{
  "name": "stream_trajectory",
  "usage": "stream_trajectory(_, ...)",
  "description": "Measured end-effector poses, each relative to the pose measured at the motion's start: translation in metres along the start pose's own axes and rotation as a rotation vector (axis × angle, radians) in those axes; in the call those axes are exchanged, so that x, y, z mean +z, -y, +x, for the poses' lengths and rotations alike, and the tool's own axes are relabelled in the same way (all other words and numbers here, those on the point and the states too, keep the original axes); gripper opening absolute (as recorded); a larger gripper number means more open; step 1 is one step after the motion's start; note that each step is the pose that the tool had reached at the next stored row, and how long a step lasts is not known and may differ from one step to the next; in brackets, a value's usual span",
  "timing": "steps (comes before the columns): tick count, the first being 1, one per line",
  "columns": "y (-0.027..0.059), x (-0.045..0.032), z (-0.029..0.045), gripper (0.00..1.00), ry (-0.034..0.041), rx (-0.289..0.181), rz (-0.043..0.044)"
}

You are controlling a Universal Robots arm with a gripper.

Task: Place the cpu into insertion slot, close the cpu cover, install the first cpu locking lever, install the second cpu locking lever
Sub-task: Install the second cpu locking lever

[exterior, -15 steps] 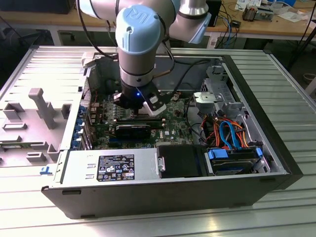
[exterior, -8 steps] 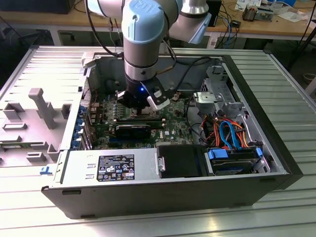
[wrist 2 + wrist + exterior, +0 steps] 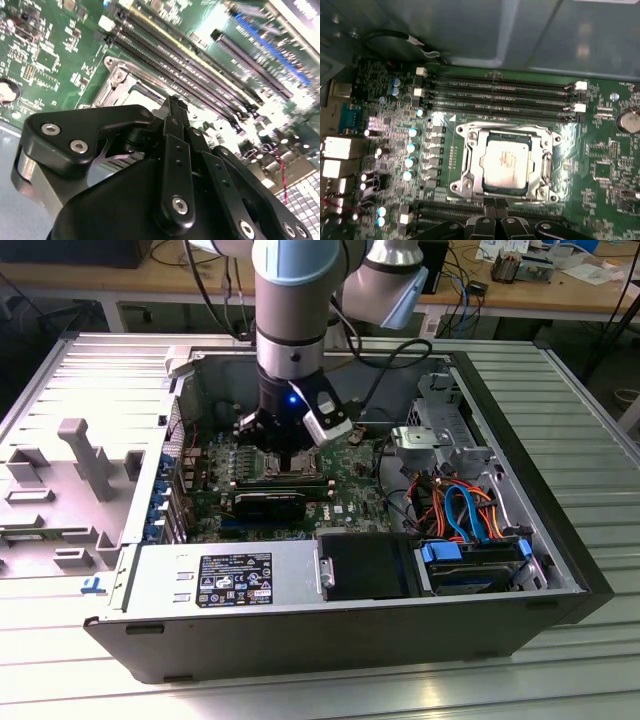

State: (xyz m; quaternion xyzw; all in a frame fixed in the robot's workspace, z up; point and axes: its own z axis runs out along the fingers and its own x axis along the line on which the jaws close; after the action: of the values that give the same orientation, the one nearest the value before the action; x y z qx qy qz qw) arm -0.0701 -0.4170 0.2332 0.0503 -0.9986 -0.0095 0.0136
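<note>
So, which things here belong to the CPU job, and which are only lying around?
Belonging to the job:
- cpu, seated in the slot
- cover, closed around the cpu
- pincer, at the socket's edge

Just there:
- memory slots
- power supply
- drive cables

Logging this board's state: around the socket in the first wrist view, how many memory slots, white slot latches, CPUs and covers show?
Memory slots: more than 4
White slot latches: 5
cpu: 1
cpu cover: 1
Total: more than 11
</note>
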Motion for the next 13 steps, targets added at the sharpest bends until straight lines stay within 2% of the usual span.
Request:
stream_trajectory(1,-0.0016,-0.0022,-0.0009,0.11,-0.0027,0.001,0.0207)
stream_trajectory(3,-0.0035,-0.0049,-0.0018,0.11,-0.0054,0.001,0.0431)
stream_trajectory(6,-0.0054,-0.0115,-0.0028,0.11,-0.0090,0.002,0.0699)
stream_trajectory(9,-0.0070,-0.0235,-0.0034,0.11,-0.0123,0.002,0.0834)
stream_trajectory(13,-0.0071,-0.0240,-0.0034,0.11,-0.0122,0.002,0.0834)
